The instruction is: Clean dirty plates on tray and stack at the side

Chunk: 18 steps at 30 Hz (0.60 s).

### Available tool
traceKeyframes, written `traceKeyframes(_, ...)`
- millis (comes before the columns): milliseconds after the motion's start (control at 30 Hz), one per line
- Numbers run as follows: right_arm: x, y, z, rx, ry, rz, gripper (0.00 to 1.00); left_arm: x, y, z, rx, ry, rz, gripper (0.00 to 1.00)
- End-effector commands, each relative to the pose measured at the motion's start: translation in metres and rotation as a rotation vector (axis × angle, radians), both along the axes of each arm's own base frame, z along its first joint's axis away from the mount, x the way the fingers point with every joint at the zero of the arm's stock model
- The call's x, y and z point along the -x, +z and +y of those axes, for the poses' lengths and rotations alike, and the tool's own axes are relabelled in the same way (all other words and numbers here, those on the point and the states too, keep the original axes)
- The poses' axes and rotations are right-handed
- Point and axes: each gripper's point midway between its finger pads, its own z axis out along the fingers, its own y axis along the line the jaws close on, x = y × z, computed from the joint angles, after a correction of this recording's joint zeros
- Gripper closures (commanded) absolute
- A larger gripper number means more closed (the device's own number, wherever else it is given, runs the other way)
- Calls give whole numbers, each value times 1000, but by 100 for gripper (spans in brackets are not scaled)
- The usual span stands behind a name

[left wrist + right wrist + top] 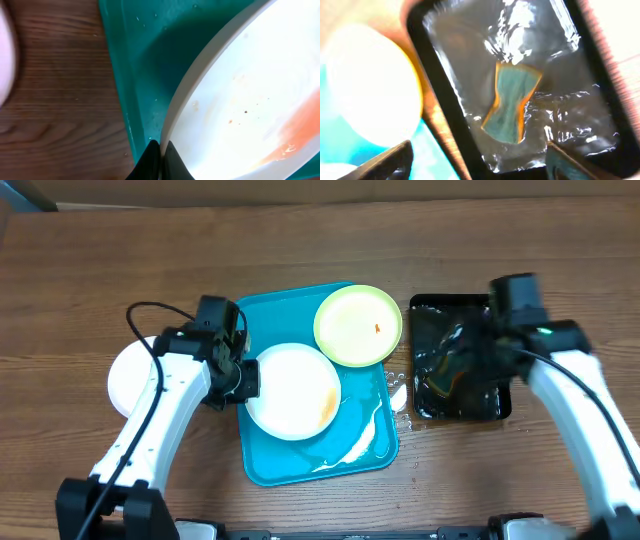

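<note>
Now, the left gripper is clamped on the left rim of the white plate. The plate is held above the turquoise tray with an orange smear down its right side. The left wrist view shows the hold up close: both fingers pinch only the very lip of the plate. That is the worry. It looks like a thin bite on a smooth, probably wet edge, so on any further lift or tilt the plate could swivel in the pinch or slide out and clatter back down.

The green plate sits at the tray's far right corner and overhangs the rim. It is so close to the white one that it is hard to say whether the rims touch. A swing that way could knock it off onto the worktop.

Over on the other side, the right gripper hangs above the black tray with its fingers apart and nothing between them. The sponge lies below in a shiny, wet-looking lining. A careless grab could snag that lining or drag the black tray along.

Droplets already sit between the two trays, so more drips seem likely. A second white plate rests on the worktop just beside the left arm, and a wide sweep of that arm could shove it.
</note>
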Motion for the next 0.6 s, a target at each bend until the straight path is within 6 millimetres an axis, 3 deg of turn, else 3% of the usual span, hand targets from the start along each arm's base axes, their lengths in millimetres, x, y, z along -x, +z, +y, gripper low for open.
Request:
traceKeyframes(0,-1,33,-26,-44,-65,-89,12,-16,34,-15,-9,-54,-95,96)
traceKeyframes(167,17,28,-68,-110,-211,-27,11,-38,75,-53,35,-104,-222,96)
traceKeyframes(300,24,26,-85,-120,-263,-10,10,-64,105,-77,-16,-116,-380,96)
traceKeyframes(433,27,25,-89,-98,-226,-8,10,-90,132,-122,-45,-136,-587,96)
traceKeyframes(567,30,23,-89,-89,-220,7,10,-105,139,-169,-103,-170,-734,96)
